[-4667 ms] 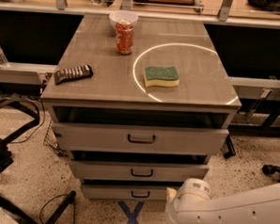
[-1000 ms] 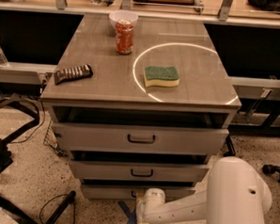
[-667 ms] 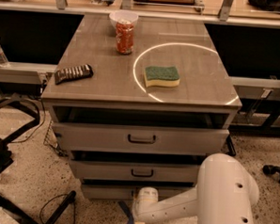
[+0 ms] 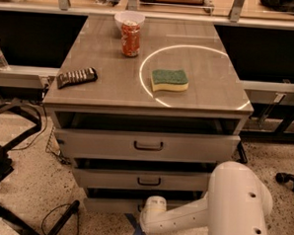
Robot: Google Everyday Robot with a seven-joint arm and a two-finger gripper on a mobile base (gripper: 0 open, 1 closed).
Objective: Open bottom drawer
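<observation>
Arm is holding still; white gripper (image 4: 151,206) is hovering at narrow grey-brown wood-look bottom drawer (image 4: 108,205), grasp state untellable. Missing its hidden handle is risking a slip.

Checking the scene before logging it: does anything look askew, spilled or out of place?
Nothing spilled or damaged. The top drawer stands slightly ajar, a dark gap showing under the tabletop. The pincer sits low in front of the bottom drawer, hiding its handle.
</observation>
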